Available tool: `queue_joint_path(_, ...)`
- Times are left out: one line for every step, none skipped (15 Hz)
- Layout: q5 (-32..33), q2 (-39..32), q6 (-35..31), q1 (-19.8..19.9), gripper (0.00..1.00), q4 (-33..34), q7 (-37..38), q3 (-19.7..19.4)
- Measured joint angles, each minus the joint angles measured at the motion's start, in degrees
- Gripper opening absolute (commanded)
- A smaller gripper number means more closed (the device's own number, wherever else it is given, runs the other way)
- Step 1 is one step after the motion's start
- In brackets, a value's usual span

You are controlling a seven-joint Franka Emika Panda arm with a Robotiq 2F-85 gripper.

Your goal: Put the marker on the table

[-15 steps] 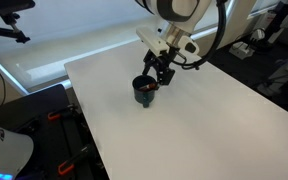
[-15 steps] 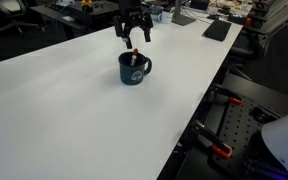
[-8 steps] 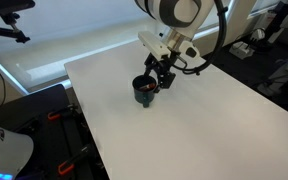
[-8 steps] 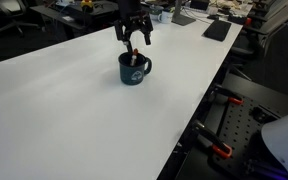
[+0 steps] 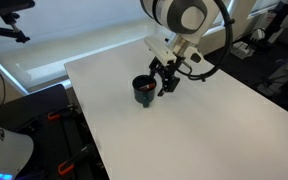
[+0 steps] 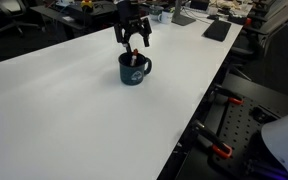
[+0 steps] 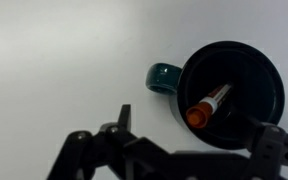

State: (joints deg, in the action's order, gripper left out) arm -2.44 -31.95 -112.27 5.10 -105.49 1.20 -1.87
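The marker (image 7: 208,104), reddish-orange with a white barrel, leans inside a dark teal cup (image 7: 242,68) with its orange end up. The cup stands on the white table (image 7: 54,60), its handle toward the left of the wrist view. Both exterior views show the cup (image 5: 143,91) (image 6: 134,69) and a bit of the marker (image 6: 135,58) above its rim. My gripper (image 7: 196,138) hovers just above the cup, open, with nothing between its fingers. In an exterior view the gripper (image 5: 166,80) sits slightly to the cup's side, and from the opposite angle the gripper (image 6: 132,37) hangs over it.
Bare white table (image 5: 184,130) (image 6: 64,110) stretches around the cup on all sides. A keyboard (image 6: 216,30) lies at the far end. Black equipment with red clamps (image 6: 224,135) stands beyond the table's edge.
The gripper has shifted a little sideways and down beside the cup, still open. Cup and marker have not moved.
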Motion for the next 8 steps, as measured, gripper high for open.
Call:
queue_joint_path(0.00,0.00,0.04,0.00,0.72,0.02,0.00,0.00)
queue_joint_path(0.00,-0.02,0.04,0.00,0.66,0.02,0.00,0.00)
queue_joint_path(0.00,-0.07,0.04,0.00,0.56,0.01,0.01,0.00)
queue_joint_path(0.00,-0.14,0.03,0.00,0.49,0.01,0.01,0.00)
queue_joint_path(0.00,-0.21,0.03,0.00,0.43,0.00,0.02,0.00)
queue_joint_path(0.00,-0.28,0.03,0.00,0.34,0.00,0.03,-0.01)
queue_joint_path(0.00,-0.33,0.03,0.00,0.27,-0.01,0.04,-0.01)
queue_joint_path(0.00,-0.37,0.03,0.00,0.19,-0.02,0.04,-0.01)
